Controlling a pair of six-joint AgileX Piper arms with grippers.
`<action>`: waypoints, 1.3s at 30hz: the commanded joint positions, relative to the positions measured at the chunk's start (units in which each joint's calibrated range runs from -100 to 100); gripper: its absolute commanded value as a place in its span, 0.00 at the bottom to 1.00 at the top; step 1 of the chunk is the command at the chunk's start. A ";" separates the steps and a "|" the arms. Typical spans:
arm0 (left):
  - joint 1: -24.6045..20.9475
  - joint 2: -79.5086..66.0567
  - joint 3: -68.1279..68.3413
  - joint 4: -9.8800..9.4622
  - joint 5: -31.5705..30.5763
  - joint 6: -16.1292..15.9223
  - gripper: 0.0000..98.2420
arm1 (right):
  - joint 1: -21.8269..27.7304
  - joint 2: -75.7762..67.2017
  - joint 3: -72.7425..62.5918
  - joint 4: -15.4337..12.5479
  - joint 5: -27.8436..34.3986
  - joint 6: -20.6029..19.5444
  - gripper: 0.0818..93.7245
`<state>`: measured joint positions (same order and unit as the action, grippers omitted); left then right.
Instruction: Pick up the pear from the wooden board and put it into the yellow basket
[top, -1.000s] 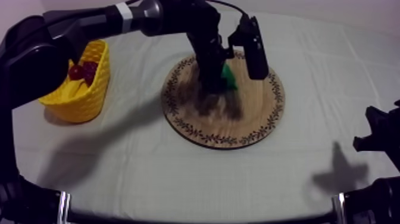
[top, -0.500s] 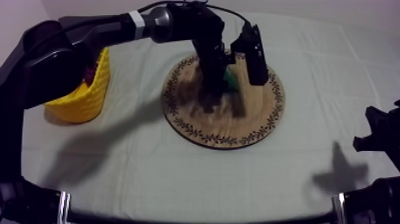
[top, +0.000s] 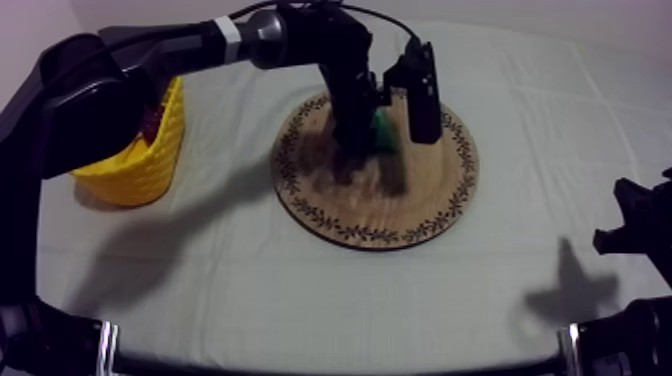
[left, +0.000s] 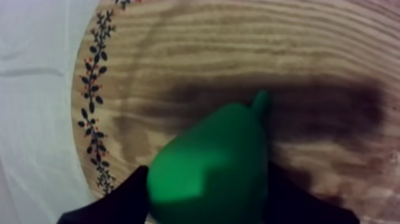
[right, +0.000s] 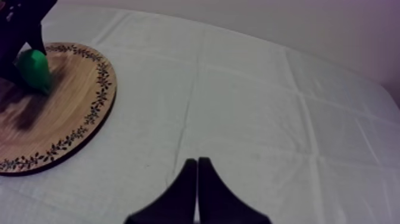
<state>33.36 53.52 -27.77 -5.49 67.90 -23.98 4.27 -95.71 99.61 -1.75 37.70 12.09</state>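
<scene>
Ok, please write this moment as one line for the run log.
left gripper: shut on pear, over wooden board | right gripper: shut, empty | yellow basket: pear not yet inside

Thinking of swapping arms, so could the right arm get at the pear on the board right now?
Probably not: the left end effector is clamped round the pear on the wooden board, and the right end effector sits shut, away from it.

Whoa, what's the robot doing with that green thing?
The left gripper is over the round wooden board, with its fingers closed round the green pear. The pear is at the board and not yet in the yellow basket, which stands on the cloth beside the board. The right gripper is shut on nothing, away from the board.
</scene>
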 joint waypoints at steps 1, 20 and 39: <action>-0.19 -0.73 -0.31 0.12 0.78 -0.11 0.50 | 0.02 -0.05 0.05 0.02 -0.04 -0.01 0.00; -6.65 -25.32 14.67 1.20 4.59 -0.63 0.50 | 0.02 -0.05 0.05 0.02 -0.04 0.00 0.00; -13.65 -52.36 38.36 -2.80 8.30 9.01 0.50 | 0.02 -0.05 0.05 0.02 -0.04 -0.01 0.00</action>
<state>19.92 1.82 10.51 -8.12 76.46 -18.26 4.30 -95.71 99.61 -1.75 37.68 12.09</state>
